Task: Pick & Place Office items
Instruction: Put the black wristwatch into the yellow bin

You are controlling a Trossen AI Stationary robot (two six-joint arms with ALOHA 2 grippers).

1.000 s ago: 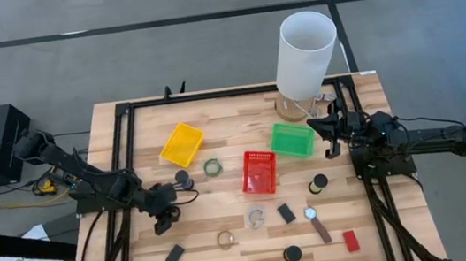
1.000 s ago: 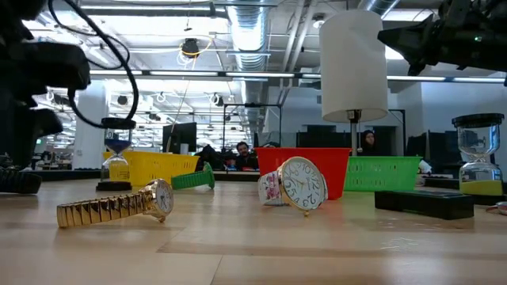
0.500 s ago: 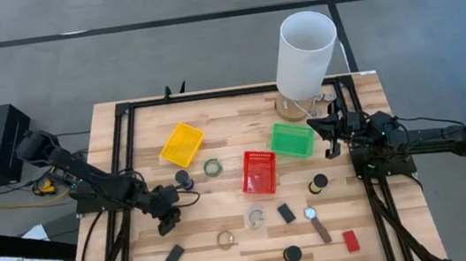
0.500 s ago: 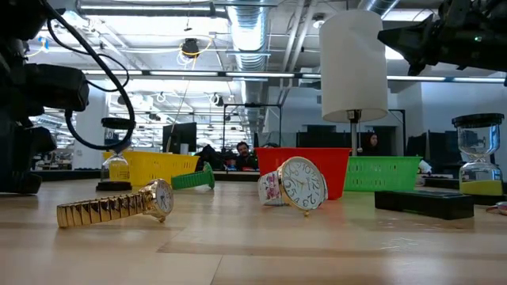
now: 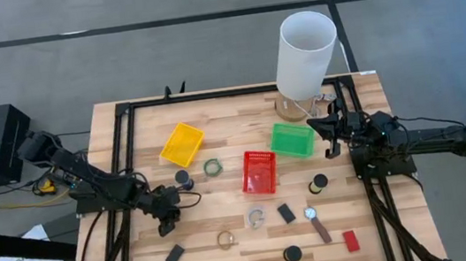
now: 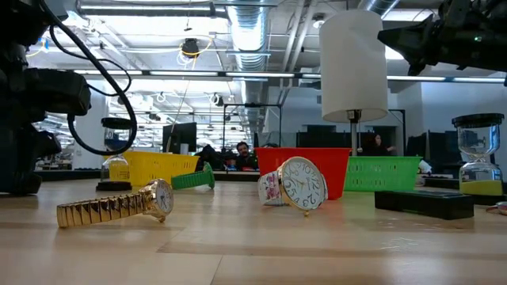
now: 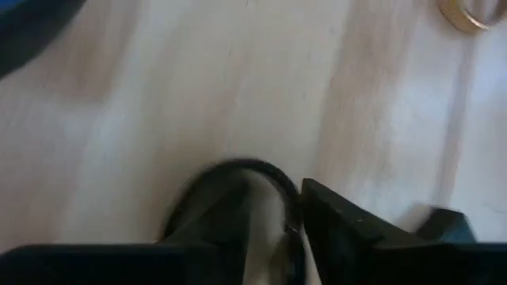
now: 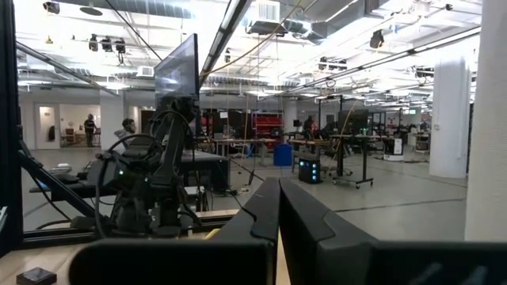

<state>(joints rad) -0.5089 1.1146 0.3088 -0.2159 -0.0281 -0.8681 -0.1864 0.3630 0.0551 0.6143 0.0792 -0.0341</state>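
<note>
The left gripper (image 5: 171, 220), fingers partly open, sits low over a black looped band near the left edge, a flat black rectangle (image 5: 174, 254) lying diagonally beside it.

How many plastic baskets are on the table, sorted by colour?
yellow basket: 1
red basket: 1
green basket: 1
Total: 3
</note>
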